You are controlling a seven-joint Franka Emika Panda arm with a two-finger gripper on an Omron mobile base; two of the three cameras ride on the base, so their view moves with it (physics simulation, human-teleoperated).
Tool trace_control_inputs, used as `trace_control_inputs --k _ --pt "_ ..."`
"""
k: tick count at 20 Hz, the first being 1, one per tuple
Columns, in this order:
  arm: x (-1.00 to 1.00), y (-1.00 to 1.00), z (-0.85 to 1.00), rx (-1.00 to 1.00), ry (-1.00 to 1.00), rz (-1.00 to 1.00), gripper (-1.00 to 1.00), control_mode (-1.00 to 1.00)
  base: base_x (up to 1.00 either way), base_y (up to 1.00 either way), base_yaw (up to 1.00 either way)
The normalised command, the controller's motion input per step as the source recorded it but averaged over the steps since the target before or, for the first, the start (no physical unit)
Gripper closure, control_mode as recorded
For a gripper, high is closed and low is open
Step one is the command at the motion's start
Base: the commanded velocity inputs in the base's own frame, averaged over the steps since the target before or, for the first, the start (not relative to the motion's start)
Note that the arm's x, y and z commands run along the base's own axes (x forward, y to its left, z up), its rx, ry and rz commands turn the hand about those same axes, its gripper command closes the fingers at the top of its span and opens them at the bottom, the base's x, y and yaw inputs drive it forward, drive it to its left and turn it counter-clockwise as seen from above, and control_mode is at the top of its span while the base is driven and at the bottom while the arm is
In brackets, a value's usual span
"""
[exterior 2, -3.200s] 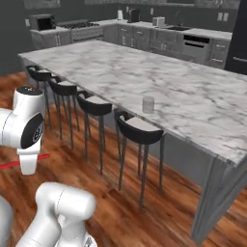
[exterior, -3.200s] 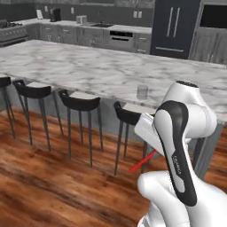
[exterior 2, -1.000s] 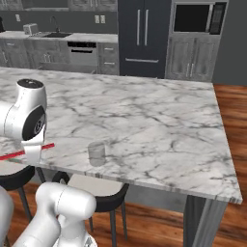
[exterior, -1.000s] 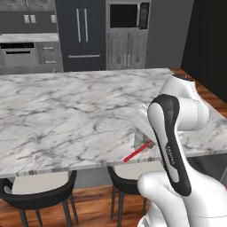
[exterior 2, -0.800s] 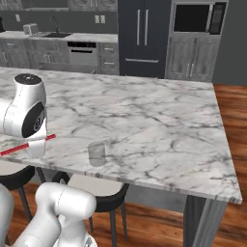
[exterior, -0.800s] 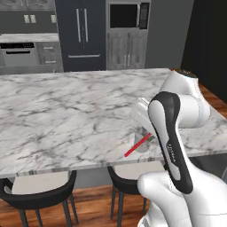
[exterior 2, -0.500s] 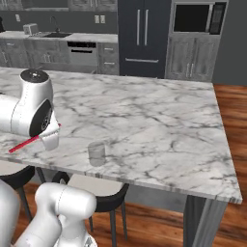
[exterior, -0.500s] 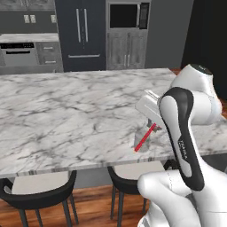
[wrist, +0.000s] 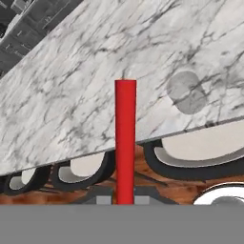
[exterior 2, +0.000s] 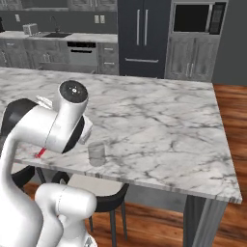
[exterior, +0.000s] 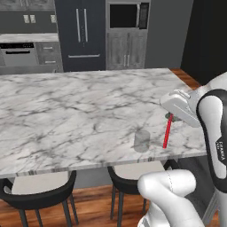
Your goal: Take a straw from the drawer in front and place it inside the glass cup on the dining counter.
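Note:
My gripper (exterior: 170,116) is shut on the red straw (exterior: 167,132), which hangs nearly upright with its lower end still short of the dining counter (exterior: 66,115) and higher than its top. The glass cup (exterior: 142,140) stands upright near the counter's front edge, well beyond the straw and apart from it. In the hand view the straw (wrist: 125,143) runs up the middle, and the glass cup (wrist: 189,92) shows from above to its right. In the right base view my arm hides the gripper; a bit of straw (exterior 2: 40,153) shows left of the cup (exterior 2: 96,153). The drawer is out of view.
Black stools with pale seats (exterior: 40,186) (exterior: 137,170) stand under the counter's front edge, above the wood floor (exterior 2: 159,226). A dark fridge (exterior: 82,31) and a wall oven (exterior: 126,17) line the back wall, far behind the counter.
The arm has risen and is still short of the counter's front edge. The straw has turned from slanted to nearly upright and is still well short of the cup. The camera has stayed still this last second.

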Motion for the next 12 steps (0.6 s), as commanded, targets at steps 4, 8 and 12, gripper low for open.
trace_control_inputs --k 4,8,12 --pt "0.52 0.00 0.03 0.03 -0.31 0.32 1.00 -1.00 0.00 0.00 0.00" --pt "0.53 0.00 0.00 0.03 -0.25 0.31 1.00 -1.00 0.00 0.00 0.00" --pt "0.46 -0.10 0.00 0.02 -0.25 0.38 1.00 -1.00 0.00 0.00 0.00"
